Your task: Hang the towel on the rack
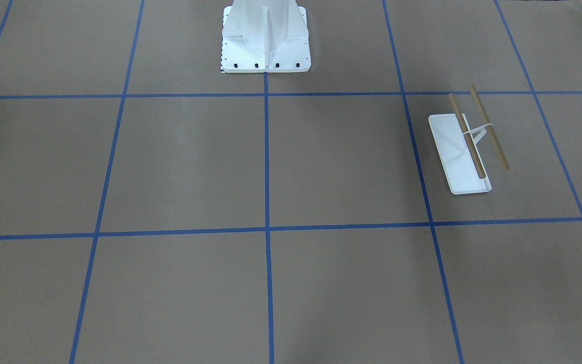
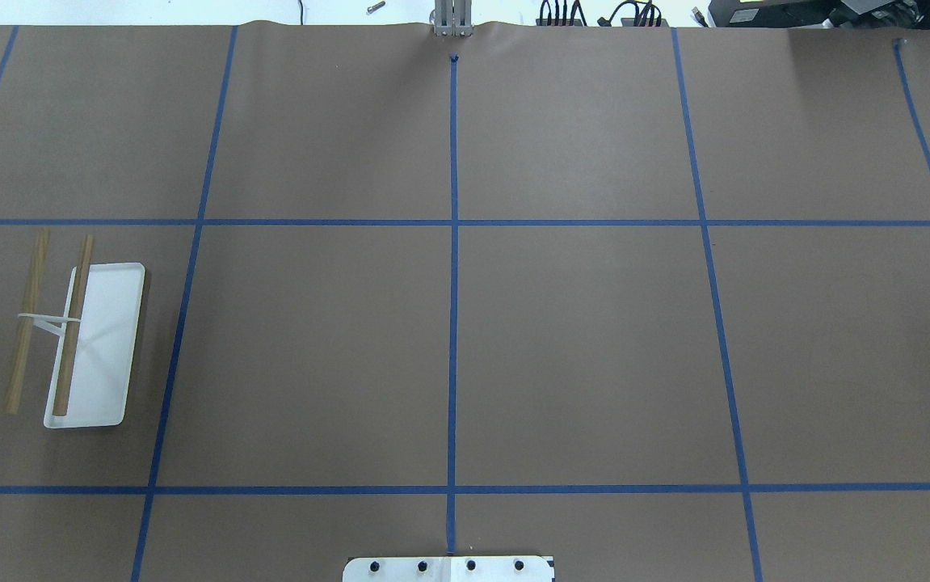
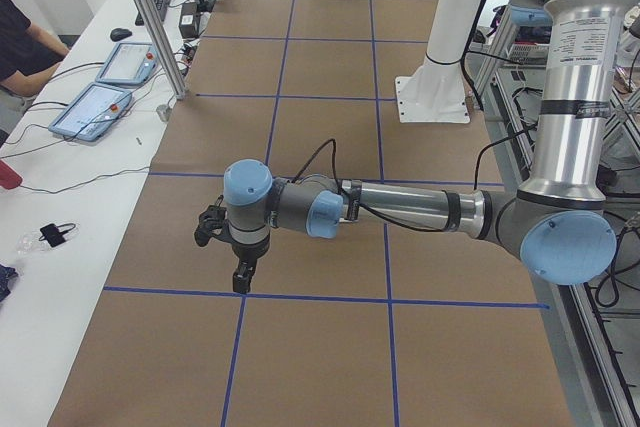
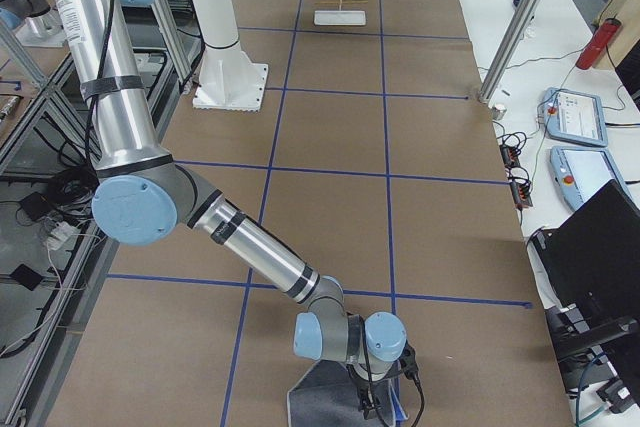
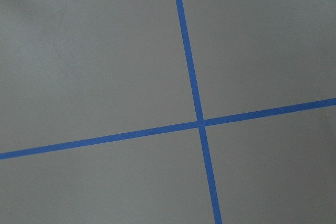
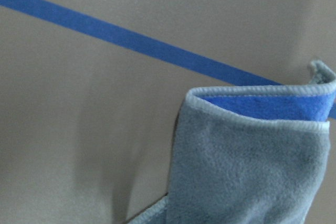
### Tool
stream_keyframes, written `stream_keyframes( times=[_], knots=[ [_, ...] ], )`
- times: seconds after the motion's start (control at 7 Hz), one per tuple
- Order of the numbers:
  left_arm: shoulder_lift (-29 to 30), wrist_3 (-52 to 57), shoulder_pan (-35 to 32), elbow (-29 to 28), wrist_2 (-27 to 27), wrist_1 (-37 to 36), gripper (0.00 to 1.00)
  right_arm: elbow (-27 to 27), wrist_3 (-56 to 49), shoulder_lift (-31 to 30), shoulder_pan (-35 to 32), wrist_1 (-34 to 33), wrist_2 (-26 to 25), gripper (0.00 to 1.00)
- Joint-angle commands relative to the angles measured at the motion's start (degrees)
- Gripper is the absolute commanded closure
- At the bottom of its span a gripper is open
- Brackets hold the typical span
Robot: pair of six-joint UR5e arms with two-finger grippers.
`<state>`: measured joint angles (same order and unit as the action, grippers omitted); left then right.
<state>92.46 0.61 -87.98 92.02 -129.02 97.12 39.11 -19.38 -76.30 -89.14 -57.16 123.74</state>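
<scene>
Far down at the right end of the table (image 2: 578, 347), the towel (image 4: 318, 395) sits bunched near the edge, grey face out and a blue fold showing at its stitched rim. The right gripper (image 4: 370, 405) is directly over it, but I cannot tell whether it has hold. The rack (image 2: 97, 339) stands near the left end, with a broad stretch of table between them. The left gripper (image 3: 241, 280) hovers over a tape line, and I cannot tell how far open it is.

No text, label, brand, number or sign can be read in any view. The screens of the two tablets (image 4: 572, 115), which lie past the desk's long edge opposite the robot, are too small and blurred for anything on them to be made out.
</scene>
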Motion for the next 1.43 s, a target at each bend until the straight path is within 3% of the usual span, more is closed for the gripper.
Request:
stream_keyframes(
  times=[0.0,0.14,0.29,0.43,0.57,1.14,1.29],
  knots=[
    [0.0,0.0,0.0,0.0,0.0,0.0,0.02,-0.1,-0.3,-0.1,-0.3,0.1,-1.0,0.0],
    [0.0,0.0,0.0,0.0,0.0,0.0,0.02,-0.1,-0.3,-0.1,-0.3,0.1,-1.0,0.05],
    [0.1,0.0,0.0,0.0,0.0,0.0,0.02,-0.2,-0.1,-0.2,-0.3,0.2,-1.0,0.35],
    [0.0,0.0,0.0,0.0,0.0,0.0,0.02,-0.2,-0.2,-0.3,-0.3,0.4,-1.1,0.91],
    [0.1,0.0,0.0,0.0,0.0,0.0,0.02,-0.2,-0.5,-0.3,-0.3,0.5,-1.0,1.0],
    [0.4,0.0,0.0,0.0,0.0,0.0,0.02,0.3,-3.8,1.8,-5.3,0.7,-0.3,1.0],
    [0.4,0.0,0.0,0.0,0.0,0.0,0.02,1.7,-3.8,2.8,-7.4,0.6,1.7,1.0]
  ],
)
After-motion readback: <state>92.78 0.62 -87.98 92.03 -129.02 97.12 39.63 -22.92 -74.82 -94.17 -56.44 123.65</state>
